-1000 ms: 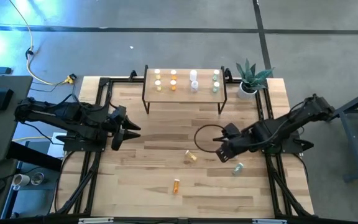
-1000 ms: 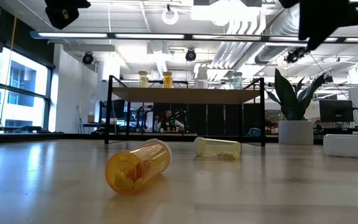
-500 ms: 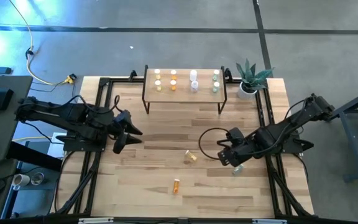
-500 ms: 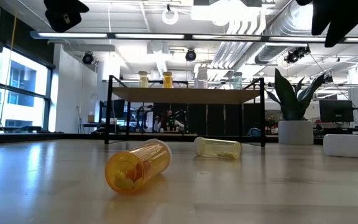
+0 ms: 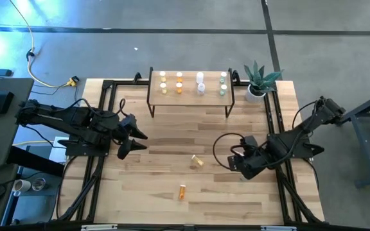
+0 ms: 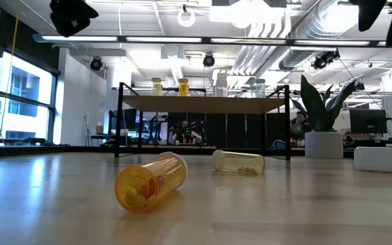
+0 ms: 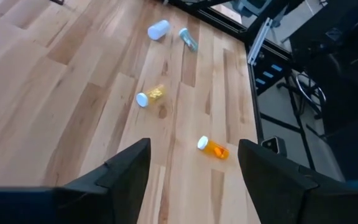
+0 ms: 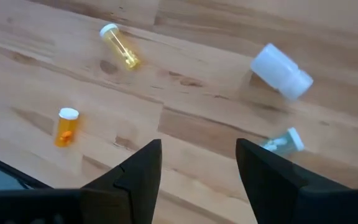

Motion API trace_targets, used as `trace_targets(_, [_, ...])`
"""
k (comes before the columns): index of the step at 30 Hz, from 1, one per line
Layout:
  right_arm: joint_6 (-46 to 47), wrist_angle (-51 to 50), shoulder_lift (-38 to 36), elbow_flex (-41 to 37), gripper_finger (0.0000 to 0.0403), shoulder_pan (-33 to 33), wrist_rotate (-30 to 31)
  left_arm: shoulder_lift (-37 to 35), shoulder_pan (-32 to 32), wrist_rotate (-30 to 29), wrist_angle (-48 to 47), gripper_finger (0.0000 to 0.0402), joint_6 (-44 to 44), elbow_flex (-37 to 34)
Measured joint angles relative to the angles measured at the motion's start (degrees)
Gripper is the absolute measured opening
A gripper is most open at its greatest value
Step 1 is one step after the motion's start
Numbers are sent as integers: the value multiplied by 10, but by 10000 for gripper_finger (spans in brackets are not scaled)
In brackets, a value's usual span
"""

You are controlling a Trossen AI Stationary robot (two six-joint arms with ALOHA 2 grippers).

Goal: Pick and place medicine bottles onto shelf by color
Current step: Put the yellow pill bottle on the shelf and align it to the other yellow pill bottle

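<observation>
Right end effector [image 5: 239, 162] hangs above the light wooden bench [image 5: 159, 192], well in front of the low light-wood shelf on thin black legs [image 5: 191, 97] and toward its right end. Its two dark fingers [image 8: 138, 171] stand spread, nothing between them and nothing touched. Seen past them lie a squat white plastic bottle on its side [image 8: 281, 70] and, just beside it, a clear greenish bottle with a white cap [image 8: 281, 144], also lying down.

Left end effector [image 5: 137, 140] hovers over the bench's left part, in front of the shelf's left end and well apart from it. Its fingers [image 7: 123, 171] are spread too and hold nothing.

Between the two end effectors, in front of the shelf's middle, a slim yellow bottle with a white cap [image 5: 198, 161] lies on its side. Farther from the shelf, near the bench's front edge, an orange bottle with a white cap [image 5: 182, 191] lies on its side as well.

On the shelf stand small bottles in rows: yellow ones [image 5: 163, 81] at the left end, orange ones [image 5: 178, 83] next to them, white ones [image 5: 200, 83] right of the middle, and greenish ones [image 5: 223, 84] at the right end.

A green potted plant in a white pot [image 5: 258, 82] stands just beside the shelf's right end.
</observation>
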Motion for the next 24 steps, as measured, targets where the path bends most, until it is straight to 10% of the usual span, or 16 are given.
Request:
trace_targets(8, [-1,9,27,0,197,7,26,0,0,1,0,230,0,0])
trace_targets(24, [-394,268,148,0,197,-109,29,0,0,1,0,230,0,0])
